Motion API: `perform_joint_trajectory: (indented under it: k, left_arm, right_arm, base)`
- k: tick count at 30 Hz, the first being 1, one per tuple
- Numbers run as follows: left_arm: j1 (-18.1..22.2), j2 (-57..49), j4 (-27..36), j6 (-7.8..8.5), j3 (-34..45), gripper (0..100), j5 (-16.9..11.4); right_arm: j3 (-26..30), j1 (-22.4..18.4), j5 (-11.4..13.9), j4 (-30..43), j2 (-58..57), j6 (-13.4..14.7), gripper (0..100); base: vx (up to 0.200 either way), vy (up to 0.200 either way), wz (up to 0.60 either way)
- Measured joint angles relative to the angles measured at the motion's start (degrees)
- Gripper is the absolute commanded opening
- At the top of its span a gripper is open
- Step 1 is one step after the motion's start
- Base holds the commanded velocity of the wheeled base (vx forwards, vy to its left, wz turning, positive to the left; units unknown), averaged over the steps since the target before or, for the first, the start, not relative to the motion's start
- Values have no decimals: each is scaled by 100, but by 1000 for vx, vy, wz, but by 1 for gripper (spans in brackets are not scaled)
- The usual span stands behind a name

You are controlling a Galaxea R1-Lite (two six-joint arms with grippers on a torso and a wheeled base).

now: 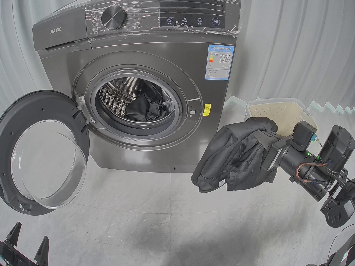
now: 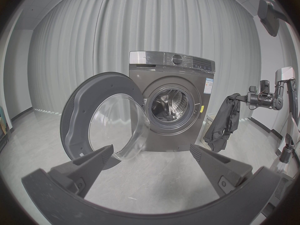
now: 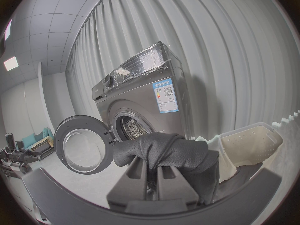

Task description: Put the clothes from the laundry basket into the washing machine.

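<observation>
A grey front-loading washing machine (image 1: pixel 148 74) stands with its round door (image 1: pixel 40 152) swung wide to the left. Dark clothes (image 1: pixel 146 106) lie inside the drum. My right gripper (image 1: pixel 264 143) is shut on a black garment (image 1: pixel 235 156), which hangs in the air to the right of the machine, in front of the white laundry basket (image 1: pixel 281 111). The same garment (image 3: pixel 165 149) drapes over the closed fingers (image 3: pixel 137 175) in the right wrist view. My left gripper (image 2: pixel 150 155) is open and holds nothing, in the air at the left, well above the floor (image 1: pixel 27 242).
Pale curtains (image 1: pixel 296 37) hang behind the machine. Grey floor tiles (image 1: pixel 148 211) stretch in front of the machine. The open door (image 2: pixel 103 119) juts out over the floor at the left.
</observation>
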Motion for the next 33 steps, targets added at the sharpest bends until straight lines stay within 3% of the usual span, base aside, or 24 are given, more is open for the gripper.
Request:
perform_joint_trajectory:
  k: [15,27,33]
  left_arm:
    - [-5,0,2,0,0,100,1]
    - [-9,0,-2,0,0,100,1]
    - [0,0,0,0,0,100,1]
  right_arm:
    - [18,0,-2,0,9,0,0]
    - [35,4,0,0,20,0,0]
    - [38,0,-2,2,22,0,0]
  base:
    - [0,200,0]
    - [0,0,0]
    - [200,0,0]
